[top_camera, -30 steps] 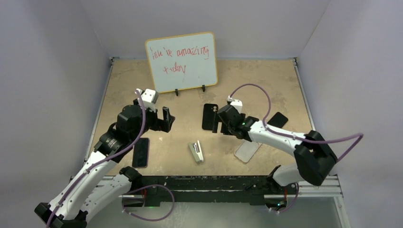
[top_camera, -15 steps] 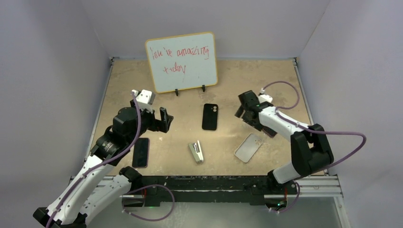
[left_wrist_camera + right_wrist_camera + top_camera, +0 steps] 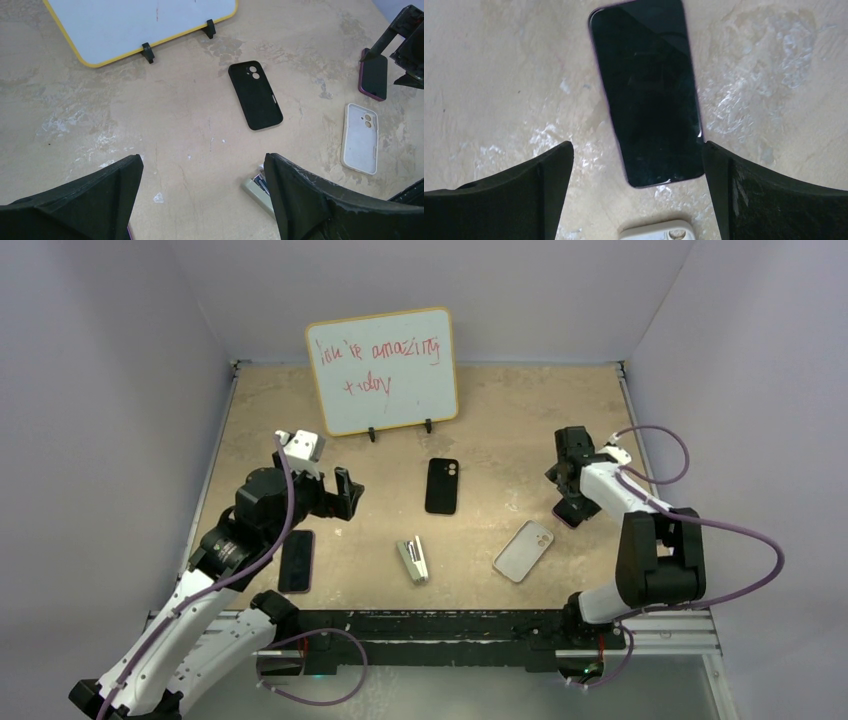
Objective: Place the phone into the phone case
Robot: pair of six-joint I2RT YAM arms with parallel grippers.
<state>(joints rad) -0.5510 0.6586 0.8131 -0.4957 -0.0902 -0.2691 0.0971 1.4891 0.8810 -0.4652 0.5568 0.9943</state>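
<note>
Phone case [image 3: 523, 551] lay flat and empty in the lower right of the overhead view, its camera cut-out at the upper end; whether its open side faced up could not be told. Just up and to the right of it, apart from it, lay the phone [image 3: 649, 95], dark screen up with a purplish edge. In the right wrist view the case's rim showed just below the phone's lower end.

Right gripper [image 3: 636, 150] hovered over the phone with its jaws spread wide, one finger on each side of the phone's lower half, neither touching it and nothing held. Left gripper [image 3: 200, 165] hung above the table [image 3: 500, 400] at the left of the overhead view, also spread wide and empty, well apart from both things.

Farther out, a black phone-shaped item with two lens holes [image 3: 442, 485] lay at the centre, a small grey stapler [image 3: 412, 560] below it, another dark phone [image 3: 296, 560] at the lower left, and a whiteboard [image 3: 382, 370] stood at the back.

By these views the task had barely begun: the phone was not yet gripped. Grasping, carrying it over the case and pressing it in all remained
</note>
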